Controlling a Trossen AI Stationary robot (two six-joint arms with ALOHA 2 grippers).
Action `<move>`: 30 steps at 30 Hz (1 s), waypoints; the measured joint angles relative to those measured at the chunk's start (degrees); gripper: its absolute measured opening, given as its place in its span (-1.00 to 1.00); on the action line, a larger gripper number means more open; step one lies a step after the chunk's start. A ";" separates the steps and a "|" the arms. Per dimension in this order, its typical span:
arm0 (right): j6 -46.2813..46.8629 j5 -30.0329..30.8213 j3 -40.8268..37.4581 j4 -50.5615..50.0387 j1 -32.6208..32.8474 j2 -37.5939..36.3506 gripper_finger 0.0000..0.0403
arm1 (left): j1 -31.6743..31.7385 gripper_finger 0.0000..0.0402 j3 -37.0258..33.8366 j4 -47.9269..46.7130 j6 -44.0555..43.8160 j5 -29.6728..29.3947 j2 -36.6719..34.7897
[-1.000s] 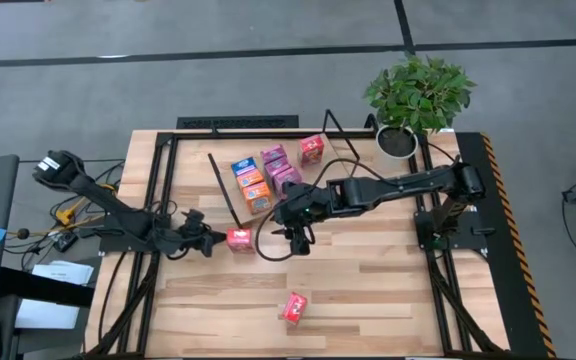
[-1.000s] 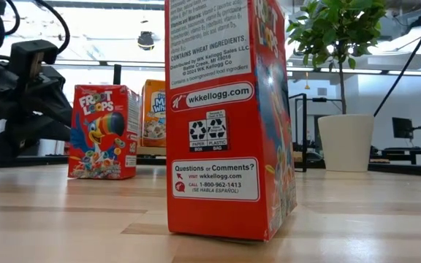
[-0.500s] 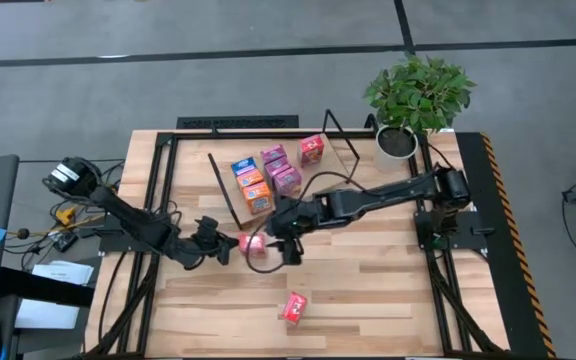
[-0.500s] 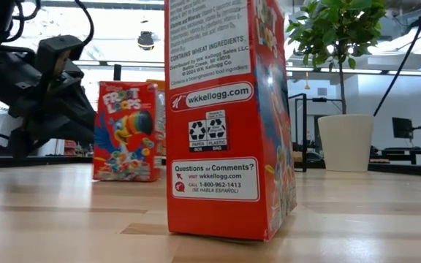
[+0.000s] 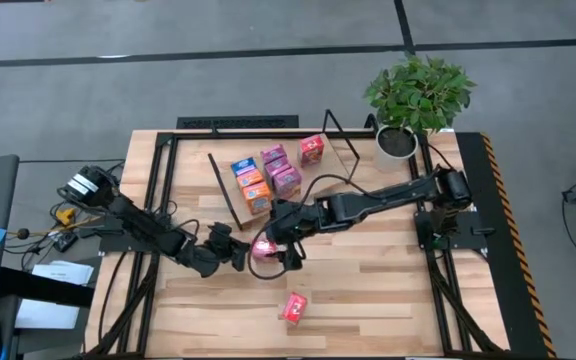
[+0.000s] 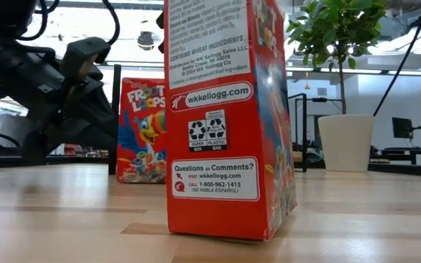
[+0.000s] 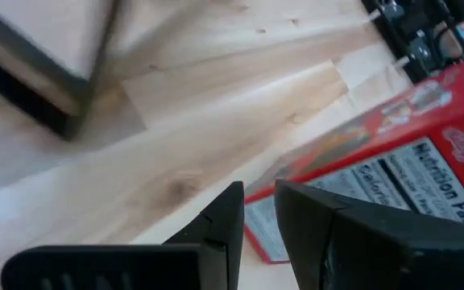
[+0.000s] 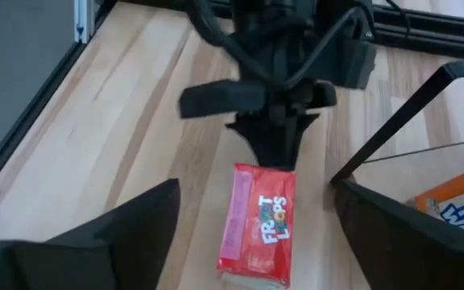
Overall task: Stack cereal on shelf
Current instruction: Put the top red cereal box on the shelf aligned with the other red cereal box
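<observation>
Cereal box (image 5: 265,247) standing mid-bench (image 5: 388,285), between left hand (image 5: 236,255), fingers nearly together against its side, and right hand (image 5: 284,252), fingers spread wide; shelf (image 5: 230,187) lying just beyond, holding more boxes.

Lighting is bright and even from overhead, with only soft shadows on the wooden table (image 5: 368,280). The low view is backlit by blown-out windows, so the arm there goes nearly black. The left wrist view is motion-blurred; the nearby red box (image 6: 229,117) is slightly blurred too.
</observation>
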 joint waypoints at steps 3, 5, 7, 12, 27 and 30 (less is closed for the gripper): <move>1.12 0.03 0.02 -0.20 0.05 0.87 0.86 | 0.08 -0.69 0.98 -0.06 0.21 0.27 0.89; 1.82 -0.15 -0.09 -1.16 0.24 1.28 0.88 | 0.57 -0.69 2.09 0.15 0.69 0.29 2.08; 1.84 -0.15 -0.10 -1.34 0.55 1.26 0.88 | 0.77 -0.69 2.36 -0.15 1.15 -0.22 2.12; 1.52 -0.17 -0.03 -1.88 0.74 1.15 0.84 | 1.51 -0.69 3.50 0.05 1.07 0.19 3.48; 2.05 0.15 -0.01 -4.03 1.40 6.97 0.82 | 2.03 -0.69 3.55 2.31 1.33 -0.91 3.55; 1.75 0.27 -0.08 -4.15 1.44 6.86 0.80 | 2.03 -0.69 3.53 2.40 1.82 -0.76 3.53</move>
